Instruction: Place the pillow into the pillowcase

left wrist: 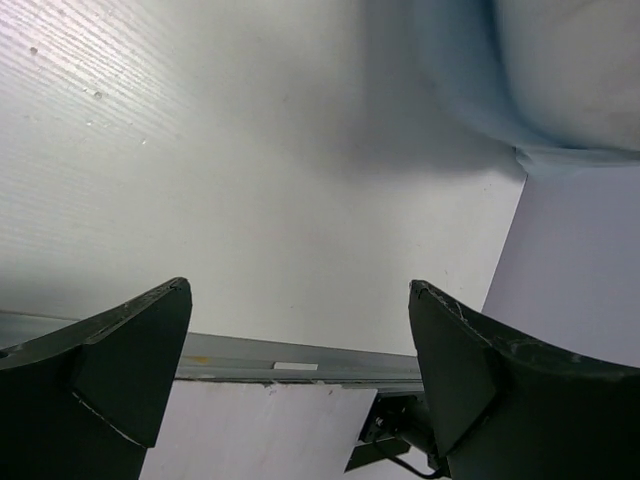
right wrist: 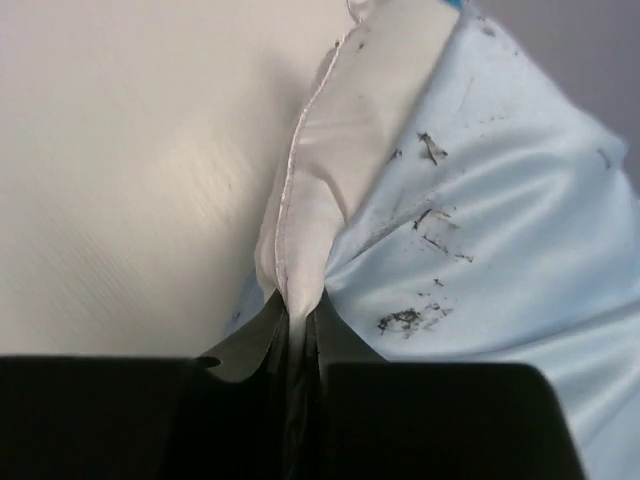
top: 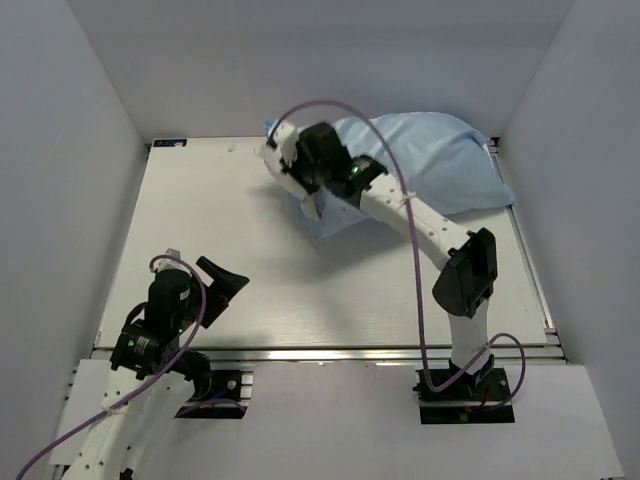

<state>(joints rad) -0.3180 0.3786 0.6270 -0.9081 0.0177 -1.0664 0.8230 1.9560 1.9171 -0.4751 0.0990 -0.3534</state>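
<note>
The pillow [right wrist: 305, 200] looks mostly inside the pillowcase [top: 440, 160] at the far right, with one white edge exposed and pinched by the right gripper [right wrist: 300, 315], left gripper [left wrist: 300, 290] spread wide near left, so final tucking seems left.

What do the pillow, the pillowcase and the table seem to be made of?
The pillow: white cloth, faintly satin, with a piped seam. The pillowcase: thin light blue fabric, slight sheen, soft folds, dark lint specks. The table: hard white board, perhaps plastic or laminate; fine ribbed lines show.
</note>
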